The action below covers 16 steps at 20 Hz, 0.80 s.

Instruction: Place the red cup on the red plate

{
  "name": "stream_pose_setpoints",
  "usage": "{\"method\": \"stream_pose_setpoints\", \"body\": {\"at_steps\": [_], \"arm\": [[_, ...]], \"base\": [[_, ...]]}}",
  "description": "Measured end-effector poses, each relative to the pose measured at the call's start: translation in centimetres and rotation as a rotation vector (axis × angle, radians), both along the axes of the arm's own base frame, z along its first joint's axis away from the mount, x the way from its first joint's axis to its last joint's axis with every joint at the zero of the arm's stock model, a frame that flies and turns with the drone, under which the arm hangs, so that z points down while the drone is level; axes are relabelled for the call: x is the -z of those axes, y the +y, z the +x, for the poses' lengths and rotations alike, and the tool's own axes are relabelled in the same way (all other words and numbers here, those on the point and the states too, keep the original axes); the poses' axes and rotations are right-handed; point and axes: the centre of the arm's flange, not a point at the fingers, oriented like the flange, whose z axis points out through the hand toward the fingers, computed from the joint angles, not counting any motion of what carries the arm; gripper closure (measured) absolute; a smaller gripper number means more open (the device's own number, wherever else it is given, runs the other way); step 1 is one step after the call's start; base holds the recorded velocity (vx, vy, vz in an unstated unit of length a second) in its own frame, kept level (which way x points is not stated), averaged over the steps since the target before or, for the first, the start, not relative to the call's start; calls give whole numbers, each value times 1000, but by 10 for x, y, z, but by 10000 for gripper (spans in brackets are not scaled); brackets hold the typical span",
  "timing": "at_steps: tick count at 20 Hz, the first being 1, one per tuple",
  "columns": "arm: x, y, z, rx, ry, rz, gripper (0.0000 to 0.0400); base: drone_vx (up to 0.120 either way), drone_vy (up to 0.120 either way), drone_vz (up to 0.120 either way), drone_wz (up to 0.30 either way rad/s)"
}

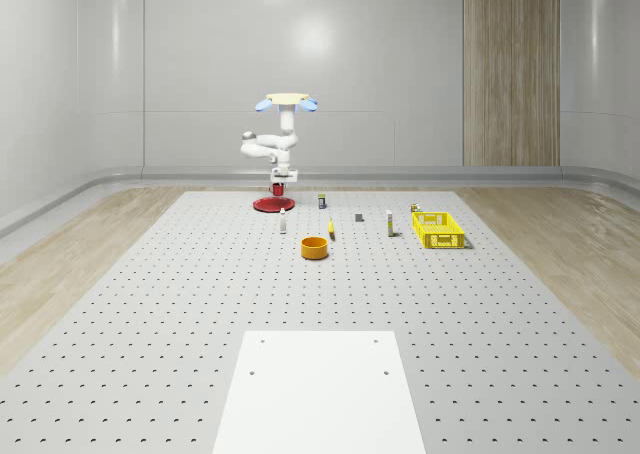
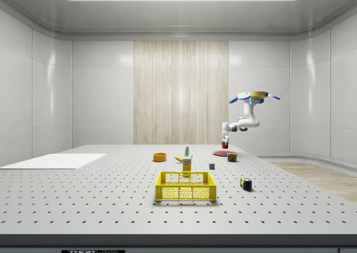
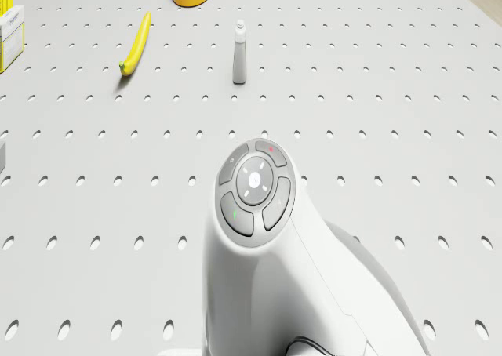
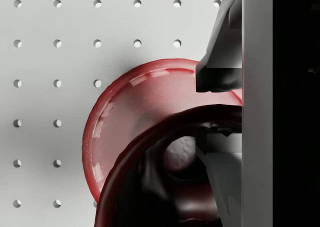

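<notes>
- One glossy red cup is in the scene, pinched at its rim by the gripper — in the wrist view one dark finger sits outside the cup wall and the other inside it.
- The red cup hangs upright, mouth up toward the wrist, its long axis vertical; in the whole-scene view it is a small red shape directly over the plate.
- One flat round red plate lies on the perforated grey worktop; in the wrist view its shiny rim curves out from under the cup. Whether cup and plate touch cannot be told.
- The white quadrotor drone, with blue rotor tips and a tan top disc, hovers above the plate at the far end of the worktop, its white jointed arm folded down beneath it; the side view shows the gripper pointing straight down over the plate.
- Elsewhere on the worktop, one of each:
  - a yellow lattice crate, well apart toward the whole-scene view's right;
  - an orange-yellow round bowl;
  - a yellow banana;
  - a small white bottle, upright, near the banana;
  - a multicoloured puzzle cube;
  - a small dark-red can, near the plate;
  - a white rectangular mat at the near edge.
</notes>
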Motion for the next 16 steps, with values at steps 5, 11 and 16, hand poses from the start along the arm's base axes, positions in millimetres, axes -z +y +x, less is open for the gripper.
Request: {"method": "stream_pose_setpoints", "body": {"at_steps": [5,11,16], "arm": [[-17,4,0,0,0,0,300],[-25,15,0,0,0,-1,300],[-34,19,0,0,0,-1,300]], "base": [[0,0,0,0],[0,0,0,0],[0,0,0,0]]}}
